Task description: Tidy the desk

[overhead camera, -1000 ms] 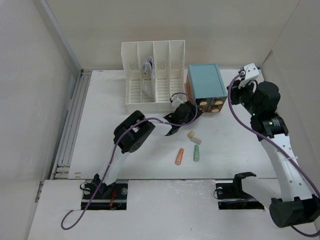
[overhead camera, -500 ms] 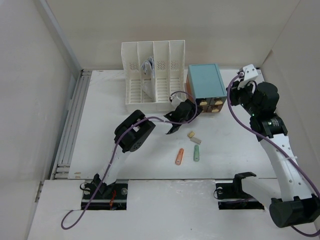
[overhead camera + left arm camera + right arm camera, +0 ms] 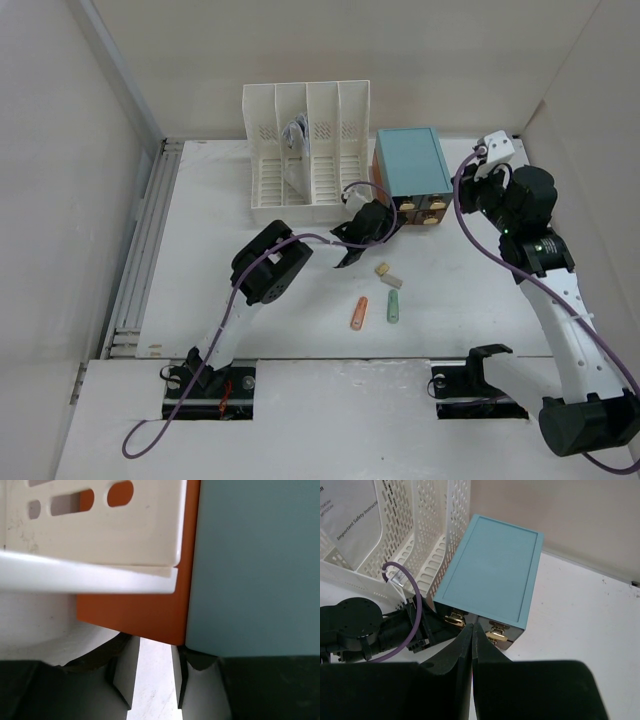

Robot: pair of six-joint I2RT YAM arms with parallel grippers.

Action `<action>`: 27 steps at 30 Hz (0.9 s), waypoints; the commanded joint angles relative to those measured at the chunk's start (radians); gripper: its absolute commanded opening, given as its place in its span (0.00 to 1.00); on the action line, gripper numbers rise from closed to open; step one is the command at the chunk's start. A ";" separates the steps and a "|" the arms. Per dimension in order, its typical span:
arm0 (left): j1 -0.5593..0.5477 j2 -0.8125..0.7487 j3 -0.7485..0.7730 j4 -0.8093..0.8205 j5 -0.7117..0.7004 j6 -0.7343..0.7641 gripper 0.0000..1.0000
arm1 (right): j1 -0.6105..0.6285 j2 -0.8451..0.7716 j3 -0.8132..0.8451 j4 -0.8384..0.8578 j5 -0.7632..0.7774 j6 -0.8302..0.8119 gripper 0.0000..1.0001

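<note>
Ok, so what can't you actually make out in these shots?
- Drawer box contents: drawers shut; in the right wrist view the right gripper covers part of their fronts.
- Paper in the rack: text cut off by the left edge of the right wrist view, too small from the top.
- Two beige bits: too small in the top view to identify.

Above desk; wrists near box, seemingly
</note>
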 commanded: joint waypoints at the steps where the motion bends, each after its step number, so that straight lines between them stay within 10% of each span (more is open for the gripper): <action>1: 0.012 0.016 0.030 0.059 -0.047 -0.066 0.27 | -0.004 -0.022 0.003 0.057 -0.013 0.005 0.07; 11: -0.008 0.016 0.003 0.068 -0.109 -0.152 0.47 | -0.004 -0.022 0.003 0.057 -0.013 0.005 0.07; 27: -0.017 -0.015 -0.089 0.036 -0.166 -0.212 0.47 | -0.004 -0.031 0.003 0.057 -0.013 0.005 0.07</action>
